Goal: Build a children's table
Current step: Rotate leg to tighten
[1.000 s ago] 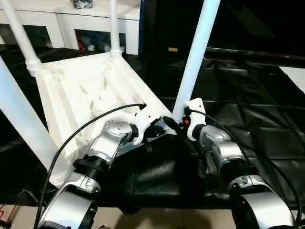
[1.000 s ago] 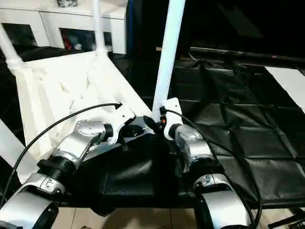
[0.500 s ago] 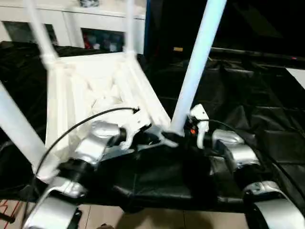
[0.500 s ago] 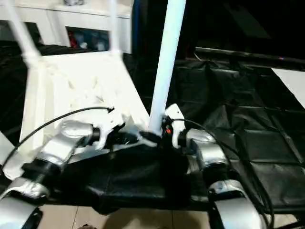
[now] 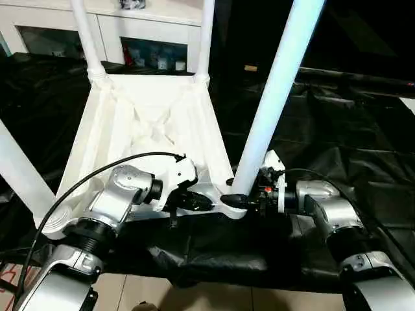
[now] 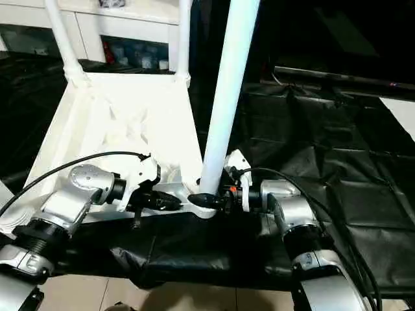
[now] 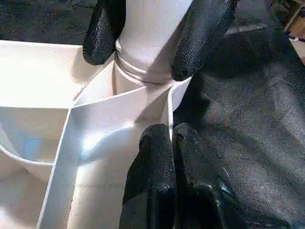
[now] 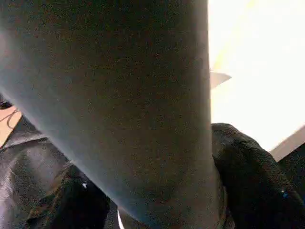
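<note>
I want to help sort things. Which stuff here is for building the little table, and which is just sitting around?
For the job:
table top, upside down
near leg
left tool
right tool

Just sitting around:
white cabinet
black sheet

table top (image 5: 149,129) upside down on black sheet (image 5: 337,136) | legs (image 5: 275,97) upright in corners | cabinet (image 5: 155,29) behind
</note>
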Available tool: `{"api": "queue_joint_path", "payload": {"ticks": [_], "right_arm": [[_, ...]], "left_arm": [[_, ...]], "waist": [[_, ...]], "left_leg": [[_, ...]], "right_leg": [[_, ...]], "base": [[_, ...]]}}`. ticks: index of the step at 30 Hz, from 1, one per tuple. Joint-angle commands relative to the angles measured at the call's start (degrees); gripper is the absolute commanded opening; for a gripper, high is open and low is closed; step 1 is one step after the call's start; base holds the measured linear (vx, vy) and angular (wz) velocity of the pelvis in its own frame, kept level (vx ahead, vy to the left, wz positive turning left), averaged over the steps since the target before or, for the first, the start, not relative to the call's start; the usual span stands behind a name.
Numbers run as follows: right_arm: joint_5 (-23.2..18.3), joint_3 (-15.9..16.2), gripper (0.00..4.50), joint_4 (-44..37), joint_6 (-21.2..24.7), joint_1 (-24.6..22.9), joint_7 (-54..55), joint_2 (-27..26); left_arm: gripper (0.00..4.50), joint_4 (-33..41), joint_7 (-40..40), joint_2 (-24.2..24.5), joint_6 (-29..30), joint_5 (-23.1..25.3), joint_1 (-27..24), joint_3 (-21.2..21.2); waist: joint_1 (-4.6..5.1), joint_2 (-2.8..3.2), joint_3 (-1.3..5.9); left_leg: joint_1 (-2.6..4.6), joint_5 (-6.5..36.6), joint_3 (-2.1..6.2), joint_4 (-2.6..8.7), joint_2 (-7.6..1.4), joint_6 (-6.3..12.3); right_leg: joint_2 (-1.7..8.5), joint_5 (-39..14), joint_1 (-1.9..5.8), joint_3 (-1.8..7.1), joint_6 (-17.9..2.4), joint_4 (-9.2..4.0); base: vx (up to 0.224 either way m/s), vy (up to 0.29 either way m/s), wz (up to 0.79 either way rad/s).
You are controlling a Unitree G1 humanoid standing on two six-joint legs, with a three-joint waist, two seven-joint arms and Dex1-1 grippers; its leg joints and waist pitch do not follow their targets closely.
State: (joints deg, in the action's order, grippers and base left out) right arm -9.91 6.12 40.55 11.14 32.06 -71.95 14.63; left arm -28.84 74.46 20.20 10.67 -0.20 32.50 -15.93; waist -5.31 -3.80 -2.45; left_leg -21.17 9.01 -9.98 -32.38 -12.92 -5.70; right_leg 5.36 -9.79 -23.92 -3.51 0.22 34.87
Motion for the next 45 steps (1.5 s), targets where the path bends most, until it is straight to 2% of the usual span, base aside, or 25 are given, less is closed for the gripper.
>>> {"api": "queue_joint_path", "payload": {"ticks": [1,4,7,8,10,11,14,15,18,20,22,23,25,26,29,31,32,36,40,41,42,43,45], "right_arm": [[-0.7,1.4,2.73,-0.7,1.7,-0.2,-2.1,-1.0],[0.9,0.2,2.72,1.6,0.3,0.7,5.0,-3.0],[2.1,-0.6,2.68,3.7,-0.5,1.5,10.8,-4.5],[3.0,-1.2,2.67,5.7,-0.8,2.3,16.1,-5.7],[3.5,-1.5,2.64,6.8,-0.9,2.7,19.0,-6.4],[4.5,-1.5,2.62,8.6,-1.2,3.4,23.5,-7.3],[6.3,-3.0,2.57,13.8,-0.6,5.8,37.6,-10.8],[6.3,-3.0,2.57,13.8,-0.6,5.8,37.6,-10.8],[7.0,-4.3,2.57,16.5,-1.3,7.2,45.6,-13.5],[7.5,-3.4,2.57,17.2,-4.0,7.6,45.1,-15.0],[7.3,-3.3,3.1,17.6,-4.6,7.9,44.6,-15.3],[6.4,-3.6,3.26,17.7,-4.5,8.3,42.7,-15.2],[6.2,-3.5,3.26,17.1,-4.5,8.4,40.9,-14.9],[6.4,-2.9,3.55,16.4,-5.1,8.1,39.3,-14.4],[6.9,-1.6,3.55,15.0,-6.8,7.5,35.9,-12.8],[7.1,-1.1,3.55,14.6,-8.5,7.2,33.2,-11.3],[6.5,-1.3,3.55,14.3,-8.9,7.0,31.0,-10.6],[4.2,-1.2,3.55,10.5,-8.4,5.2,20.9,-7.7],[4.0,-0.5,3.55,8.7,-8.3,3.9,15.2,-5.4],[3.0,-0.3,3.55,7.7,-7.7,3.3,11.8,-4.3],[2.2,0.0,3.55,6.4,-6.4,2.7,8.7,-3.3],[1.2,0.4,3.55,4.6,-4.3,1.9,5.0,-2.1],[0.7,0.6,3.55,3.6,-3.3,1.4,3.2,-1.5]], "left_arm": [[0.0,1.3,-1.2,-1.8,-0.7,-1.2,0.6,-0.4],[0.0,-0.2,-5.7,-3.5,-0.6,-0.4,1.5,0.7],[0.0,-1.3,-8.6,-4.6,-0.7,0.2,2.3,1.1],[0.0,-2.1,-10.8,-5.6,-0.6,0.7,2.9,1.4],[0.0,-2.4,-12.1,-6.1,-0.4,1.0,3.2,1.4],[0.0,-2.7,-13.6,-6.9,0.1,1.3,3.6,1.3],[0.0,-3.7,-18.7,-9.3,2.5,2.8,4.9,1.1],[0.0,-3.7,-18.7,-9.3,2.5,2.8,4.9,1.1],[0.0,-4.9,-22.8,-11.6,3.6,3.7,6.1,1.1],[0.0,-5.0,-24.7,-13.5,4.3,4.0,6.4,0.9],[0.0,-4.9,-24.9,-13.8,4.2,4.1,6.5,0.8],[0.0,-5.0,-24.4,-13.8,3.9,4.1,6.5,0.7],[0.0,-5.0,-24.1,-13.4,3.8,4.2,6.4,0.7],[0.0,-4.8,-23.3,-13.0,3.4,4.0,6.2,0.7],[0.0,-4.1,-21.2,-11.6,2.4,3.2,5.6,0.5],[0.0,-3.8,-19.4,-10.5,1.4,2.9,5.2,0.6],[0.0,-3.8,-18.3,-10.1,0.9,2.6,5.1,0.7],[0.0,-2.1,-12.6,-8.1,-0.2,0.9,4.0,0.4],[0.0,-0.9,-9.0,-6.7,-0.5,0.2,3.3,-0.2],[0.0,-0.5,-7.0,-5.8,-0.6,-0.1,3.0,-0.7],[0.0,0.0,-5.1,-5.0,-0.5,-0.4,2.6,-1.2],[0.0,0.6,-2.9,-4.1,-0.3,-0.7,2.2,-1.6],[0.0,0.8,-1.7,-3.5,-0.3,-0.8,2.0,-1.8]], "waist": [[0.12,0.17,3.25],[0.21,0.16,3.15],[0.57,0.02,3.09],[0.84,0.04,3.05],[1.21,-0.05,3.13],[1.65,0.05,3.04],[2.7,0.12,3.04],[3.03,0.08,3.06],[3.18,0.24,3.2],[3.15,0.23,3.25],[3.05,0.25,3.22],[3.03,0.25,3.21],[2.99,0.25,3.2],[2.97,0.23,3.19],[2.86,0.22,3.16],[2.79,0.21,3.35],[2.74,0.2,3.37],[2.43,0.19,3.36],[1.83,0.34,3.27],[1.69,0.34,3.3],[1.45,0.64,3.28],[1.43,0.42,3.3],[0.96,0.55,3.27]], "left_leg": [[0.63,15.8,-0.71,3.66,-0.42,0.93],[0.63,16.3,-0.7,3.71,-0.41,0.62],[0.63,17.7,-0.54,3.79,-0.2,-0.14],[0.5,17.9,-0.39,3.86,-0.15,-0.59],[0.33,17.4,-0.26,3.9,-0.07,-1.03],[0.4,18.0,-0.3,3.88,-0.07,-1.07],[0.08,18.4,-0.04,3.93,0.16,-1.61],[0.0,18.4,-0.02,3.9,0.18,-1.62],[0.19,18.1,-0.08,3.78,0.13,-1.2],[0.35,18.0,-0.21,3.69,0.06,-0.96],[0.33,18.0,-0.32,3.65,0.08,-0.28],[0.28,17.9,-0.33,3.66,0.09,-0.07],[0.28,18.0,-0.36,3.69,0.07,0.31],[0.31,18.3,-0.37,3.68,0.07,0.45],[0.26,18.4,-0.36,3.66,0.06,0.7],[0.28,17.6,-0.37,3.56,0.01,0.8],[0.33,16.8,-0.52,3.48,-0.02,1.34],[0.37,16.0,-0.58,3.43,-0.15,2.49],[0.7,16.3,-0.68,3.46,-0.3,2.49],[0.77,16.7,-0.66,3.5,-0.35,2.3],[0.87,17.1,-0.64,3.53,-0.29,2.18],[0.72,16.8,-0.61,3.52,-0.33,2.46],[0.92,16.6,-0.71,3.54,-0.51,2.45]], "right_leg": [[2.07,-14.8,2.76,1.85,-11.6,-4.15],[2.11,-15.5,2.61,1.91,-11.3,-4.25],[2.22,-19.6,2.55,1.88,-9.8,-4.7],[2.26,-20.9,2.57,1.84,-9.3,-4.73],[2.29,-21.4,2.77,1.78,-8.7,-4.79],[2.27,-21.9,2.48,1.8,-8.7,-4.88],[2.24,-24.9,2.64,1.57,-7.7,-5.12],[2.21,-24.7,2.62,1.59,-7.6,-5.19],[2.13,-22.4,2.5,1.63,-8.3,-5.04],[2.02,-20.7,2.4,1.65,-8.9,-4.96],[1.96,-19.2,2.48,1.69,-9.5,-4.92],[1.87,-18.6,2.52,1.7,-9.7,-4.86],[1.86,-17.7,2.6,1.7,-10.1,-4.82],[1.82,-17.9,2.62,1.67,-10.1,-4.84],[1.92,-18.1,2.66,1.66,-10.2,-4.91],[1.98,-16.6,2.77,1.71,-10.6,-4.7],[1.9,-14.2,2.77,1.78,-11.6,-4.5],[1.85,-11.5,2.95,1.8,-12.7,-4.21],[1.85,-11.3,2.79,1.84,-13.3,-4.22],[1.93,-11.7,2.81,1.85,-13.5,-4.18],[1.86,-12.2,2.84,1.83,-13.4,-4.19],[1.77,-11.4,3.06,1.83,-13.4,-4.12],[1.76,-11.1,2.92,1.8,-13.5,-4.09]], "base": [[0.0,0.0,0.0],[0.0,0.0,0.0],[0.0,0.0,0.0],[0.0,0.0,0.0],[0.0,0.0,0.0],[0.0,0.0,0.0],[0.0,0.0,0.0],[0.0,0.0,0.0],[0.0,0.0,0.0],[0.0,0.0,0.0],[0.0,0.0,0.0],[0.0,0.0,0.0],[0.0,0.0,0.0],[0.0,0.0,0.0],[0.0,0.0,0.0],[0.0,0.0,0.0],[0.0,0.0,0.0],[0.0,0.0,0.0],[0.0,0.0,0.0],[0.0,0.0,0.0],[0.0,0.0,0.0],[0.0,0.0,0.0],[0.0,0.0,0.0]]}}
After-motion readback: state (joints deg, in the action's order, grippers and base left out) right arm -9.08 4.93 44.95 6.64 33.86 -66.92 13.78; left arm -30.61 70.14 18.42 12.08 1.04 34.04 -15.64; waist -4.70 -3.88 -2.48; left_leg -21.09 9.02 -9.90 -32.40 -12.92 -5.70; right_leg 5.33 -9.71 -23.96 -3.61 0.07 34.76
